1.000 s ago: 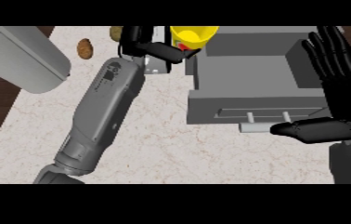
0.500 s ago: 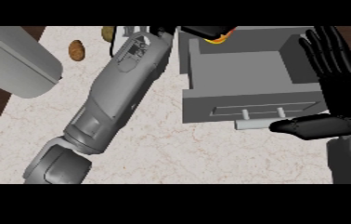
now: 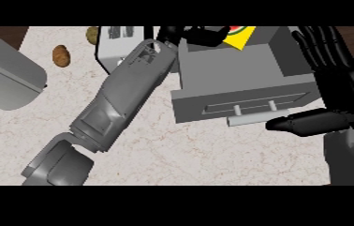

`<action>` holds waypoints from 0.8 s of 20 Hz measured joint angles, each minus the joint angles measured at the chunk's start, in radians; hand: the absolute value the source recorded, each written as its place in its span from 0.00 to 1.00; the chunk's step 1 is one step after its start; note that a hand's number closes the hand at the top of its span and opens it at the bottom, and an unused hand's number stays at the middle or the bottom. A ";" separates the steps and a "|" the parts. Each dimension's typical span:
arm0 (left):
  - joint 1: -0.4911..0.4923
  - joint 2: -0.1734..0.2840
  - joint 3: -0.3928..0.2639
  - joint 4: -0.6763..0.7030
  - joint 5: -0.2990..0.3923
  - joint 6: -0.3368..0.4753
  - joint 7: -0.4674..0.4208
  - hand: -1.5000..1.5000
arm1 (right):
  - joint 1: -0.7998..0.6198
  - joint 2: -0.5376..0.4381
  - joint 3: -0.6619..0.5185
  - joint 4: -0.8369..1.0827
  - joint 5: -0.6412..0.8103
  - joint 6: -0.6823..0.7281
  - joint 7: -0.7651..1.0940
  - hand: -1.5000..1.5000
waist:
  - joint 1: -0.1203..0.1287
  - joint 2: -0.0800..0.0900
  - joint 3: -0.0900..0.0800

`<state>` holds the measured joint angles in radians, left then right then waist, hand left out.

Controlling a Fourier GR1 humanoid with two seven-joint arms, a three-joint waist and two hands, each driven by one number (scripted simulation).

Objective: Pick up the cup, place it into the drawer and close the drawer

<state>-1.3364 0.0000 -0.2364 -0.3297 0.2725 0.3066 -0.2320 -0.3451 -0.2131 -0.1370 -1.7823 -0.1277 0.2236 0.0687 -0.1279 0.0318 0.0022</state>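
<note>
- The cup [image 3: 239, 35], yellow with a red and green patch, is seen at about one o'clock, at the upper edge of the view, over the far part of the open drawer [image 3: 232, 72].
- The left hand [image 3: 195, 34] is curled round the cup, and much of the cup is hidden by its black fingers; whether the cup touches the drawer floor cannot be told.
- The right hand [image 3: 325, 56] is held at three o'clock, fingers straight and spread, resting beside the drawer and holding nothing.
- The drawer front with its pale handle [image 3: 254, 119] faces toward five o'clock and stands pulled well out.
- A potato [image 3: 62, 56] lies at ten o'clock on the counter [image 3: 207, 154], well apart from the drawer.
- The step in hand is judged to be the placing of the cup into the drawer.
- Next, the cup would need to be lowered into the compartment and released, the left forearm cleared away, and the drawer front pushed shut.
</note>
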 measured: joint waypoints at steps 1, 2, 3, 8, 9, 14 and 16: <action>-0.002 0.000 -0.019 0.010 0.003 -0.012 0.012 1.00 | -0.003 -0.001 0.001 0.001 -0.002 0.004 -0.002 0.00 | -0.006 0.001 0.000; -0.002 0.000 -0.035 0.018 0.009 -0.020 0.020 1.00 | -0.002 0.006 0.010 0.001 0.002 0.004 -0.007 0.00 | -0.016 0.003 0.000; 0.005 0.000 -0.051 0.023 0.013 -0.027 0.018 1.00 | -0.008 0.005 0.011 0.003 -0.001 0.006 -0.003 0.00 | -0.023 0.005 0.000; 0.037 0.000 -0.098 0.027 0.051 -0.040 -0.001 0.00 | -0.039 0.009 0.029 0.008 -0.011 0.019 0.003 0.00 | -0.058 0.015 0.000; 0.046 0.000 -0.102 0.018 0.068 -0.039 -0.008 0.00 | -0.045 0.015 0.038 0.008 -0.016 0.024 0.004 0.00 | -0.064 0.015 0.000; 0.072 0.000 -0.090 -0.027 0.158 -0.044 -0.063 0.00 | -0.068 0.031 0.094 0.015 -0.098 0.110 0.018 1.00 | -0.079 0.019 -0.001; 0.076 0.000 -0.077 -0.050 0.197 -0.056 -0.098 0.00 | -0.072 0.033 0.130 0.012 -0.132 0.163 0.021 1.00 | -0.083 0.021 -0.001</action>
<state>-1.2601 0.0002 -0.3139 -0.3796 0.4698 0.2507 -0.3298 -0.4171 -0.1798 -0.0071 -1.7698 -0.2601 0.3868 0.0901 -0.2107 0.0529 0.0007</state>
